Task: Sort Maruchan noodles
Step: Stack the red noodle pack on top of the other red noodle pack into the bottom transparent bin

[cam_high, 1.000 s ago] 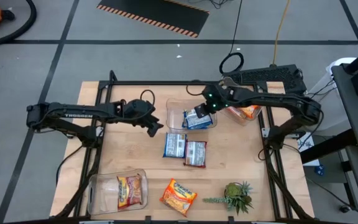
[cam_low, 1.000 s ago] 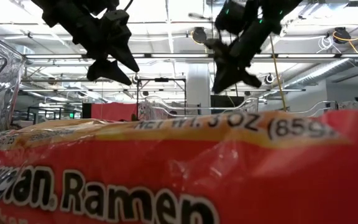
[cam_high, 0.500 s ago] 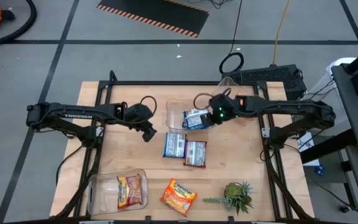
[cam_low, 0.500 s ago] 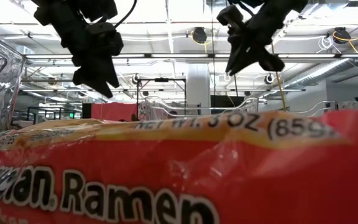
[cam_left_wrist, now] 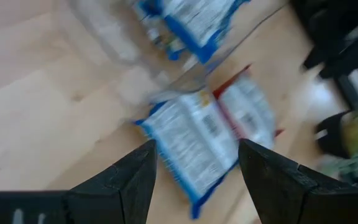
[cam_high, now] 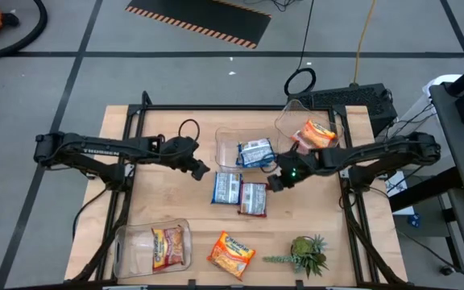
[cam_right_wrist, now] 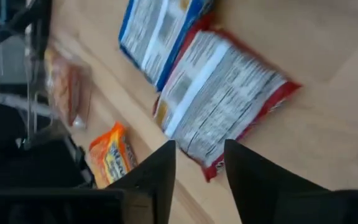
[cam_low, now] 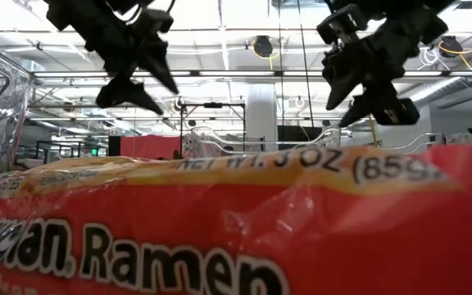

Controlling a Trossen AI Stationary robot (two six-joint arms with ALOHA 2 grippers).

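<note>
Two Maruchan noodle packets lie flat side by side mid-table: a blue one (cam_high: 226, 188) and a red one (cam_high: 254, 199). Another blue packet (cam_high: 255, 151) lies in the middle clear bin. An orange one (cam_high: 319, 134) sits in the far-right bin, and an orange-red one (cam_high: 167, 246) in the near-left bin. A further orange packet (cam_high: 231, 254) rests on the table near the front edge. My left gripper (cam_high: 200, 171) hovers open just left of the blue packet (cam_left_wrist: 194, 140). My right gripper (cam_high: 274, 184) hovers open just right of the red packet (cam_right_wrist: 222, 93).
A small green spiky plant (cam_high: 304, 254) stands near the table's front right. Clear bins stand at the middle far side (cam_high: 225, 143), far right (cam_high: 287, 121) and near left (cam_high: 127, 246). Bare wood shows between the left gripper and the near-left bin. The orange packet (cam_low: 236, 221) fills the low view.
My right gripper has left the middle bin, moving toward the table's near edge and somewhat right, and now hangs beside the red packet. The blue packet stays in the bin. My left gripper has stayed beside the blue packet on the table, shifting only slightly.
</note>
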